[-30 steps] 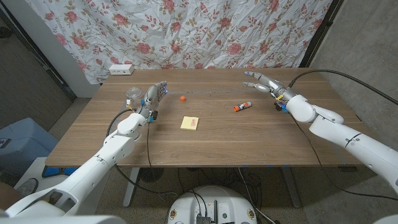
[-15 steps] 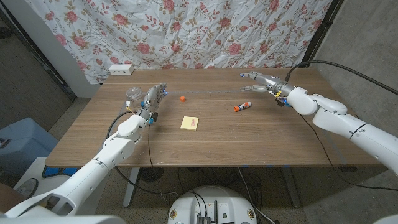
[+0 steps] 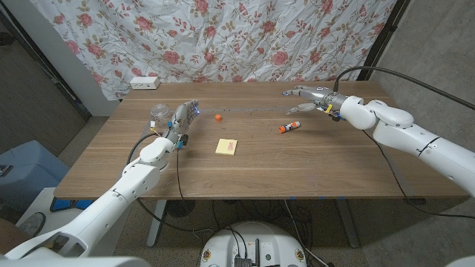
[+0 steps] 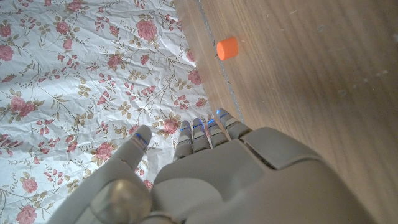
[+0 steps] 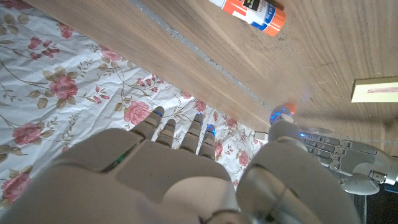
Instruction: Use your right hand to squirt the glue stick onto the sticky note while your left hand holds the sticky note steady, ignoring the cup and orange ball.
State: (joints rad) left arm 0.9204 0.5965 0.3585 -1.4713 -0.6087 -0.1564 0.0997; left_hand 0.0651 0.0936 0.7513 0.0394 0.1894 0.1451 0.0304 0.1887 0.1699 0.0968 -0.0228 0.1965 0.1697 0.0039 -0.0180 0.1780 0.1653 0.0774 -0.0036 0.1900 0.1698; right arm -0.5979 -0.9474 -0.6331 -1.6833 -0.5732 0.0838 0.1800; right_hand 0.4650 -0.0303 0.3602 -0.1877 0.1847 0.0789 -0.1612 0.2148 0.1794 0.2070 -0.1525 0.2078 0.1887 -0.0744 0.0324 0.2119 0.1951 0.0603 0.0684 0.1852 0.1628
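A yellow sticky note with a pink mark lies near the middle of the wooden table; its edge shows in the right wrist view. The glue stick, white with one orange end, lies to its right, also in the right wrist view. My right hand hovers open, fingers spread, behind and to the right of the glue stick, holding nothing. My left hand stands open at the table's left, well left of the note, next to a clear cup.
A small orange ball sits behind the note, seen as an orange piece in the left wrist view. A flowered cloth hangs behind the table. A white power strip lies at the back left corner.
My right hand has moved left and toward the table's back, nearer above the glue stick. The left hand, the note and the glue stick have not moved.
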